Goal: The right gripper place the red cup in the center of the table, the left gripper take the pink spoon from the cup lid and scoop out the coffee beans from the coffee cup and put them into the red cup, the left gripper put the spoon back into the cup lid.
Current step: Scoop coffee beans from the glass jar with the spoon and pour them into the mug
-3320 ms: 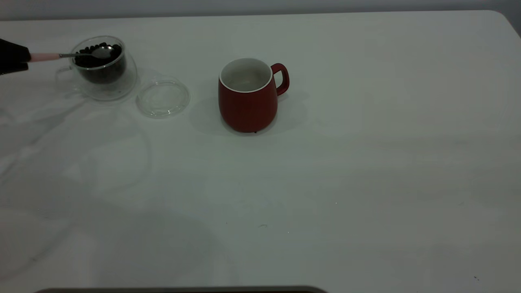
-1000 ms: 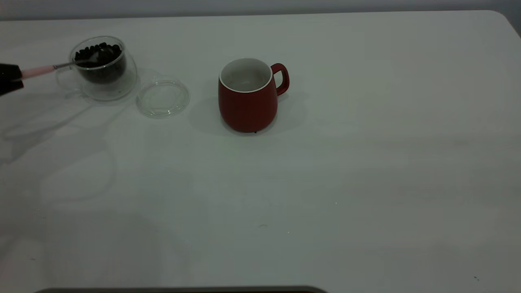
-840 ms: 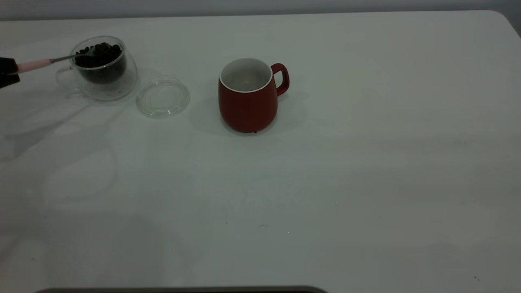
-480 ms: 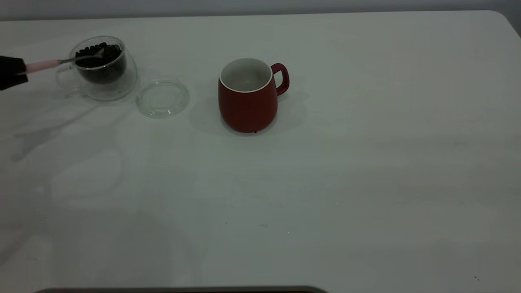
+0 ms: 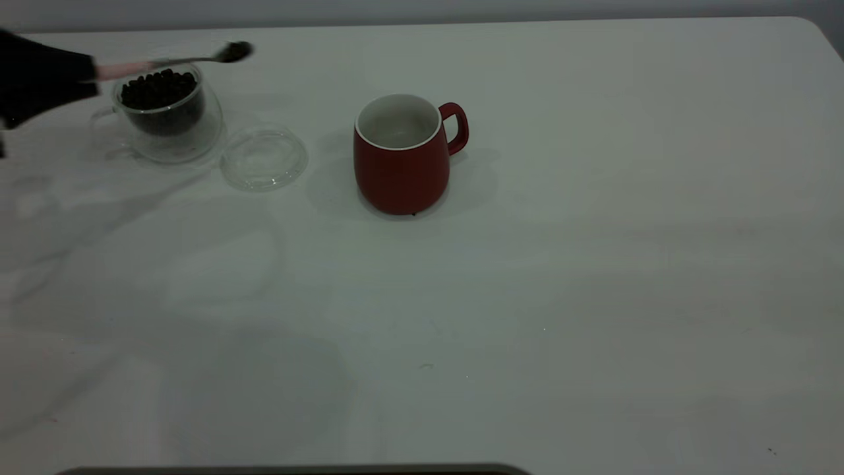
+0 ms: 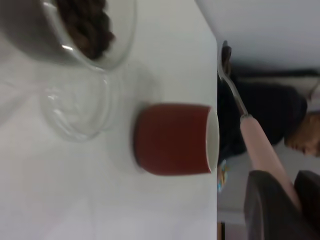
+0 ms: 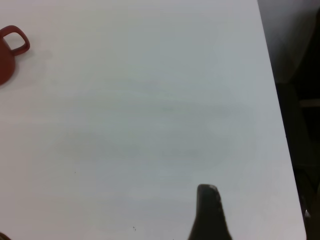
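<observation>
Gripping the pink spoon, loaded, above the coffee cup, the left tool is mid-transfer — red cup placed but empty; tipping and return to cup lid remain.

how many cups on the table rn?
2. A clear double-walled glass cup holding dark coffee beans stands at the table's far left. A dark red ceramic mug stands near the centre, upright and apparently empty. None looks hidden.

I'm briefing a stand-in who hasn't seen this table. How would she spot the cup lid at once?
On the white table, look between the glass coffee cup of dark beans and the red cup. The cup lid lies flat there: a clear, shallow glass disc, the only low thing.
</observation>
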Tool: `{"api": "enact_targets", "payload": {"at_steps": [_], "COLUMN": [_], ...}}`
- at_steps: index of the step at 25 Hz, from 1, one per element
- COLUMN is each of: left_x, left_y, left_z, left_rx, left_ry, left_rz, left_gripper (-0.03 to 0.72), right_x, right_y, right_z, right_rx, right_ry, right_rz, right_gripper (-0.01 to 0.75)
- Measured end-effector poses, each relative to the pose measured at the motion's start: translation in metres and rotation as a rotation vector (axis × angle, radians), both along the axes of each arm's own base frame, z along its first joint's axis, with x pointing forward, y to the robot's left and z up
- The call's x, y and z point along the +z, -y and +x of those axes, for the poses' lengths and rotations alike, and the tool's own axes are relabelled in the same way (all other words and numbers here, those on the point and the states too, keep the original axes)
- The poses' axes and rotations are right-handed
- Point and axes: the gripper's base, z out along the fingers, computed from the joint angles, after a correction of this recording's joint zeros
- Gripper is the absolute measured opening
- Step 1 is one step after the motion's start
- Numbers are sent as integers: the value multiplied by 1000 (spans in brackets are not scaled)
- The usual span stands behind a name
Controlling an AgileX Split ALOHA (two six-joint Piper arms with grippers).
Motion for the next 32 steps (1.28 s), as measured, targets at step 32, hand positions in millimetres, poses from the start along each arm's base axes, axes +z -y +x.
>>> {"api": "enact_targets", "payload": {"at_steps": [32], "left_x": [-11], "left_y": [98], "left_z": [9], "left_rx": [-353], "left_ry": [272], "left_rz": [238], "left_gripper": [123], "right_x": [0], "right_y": [0], "right_z": [0], "right_rx": [0], "right_ry": [0], "right_rz": [0], "right_gripper": [583]}}
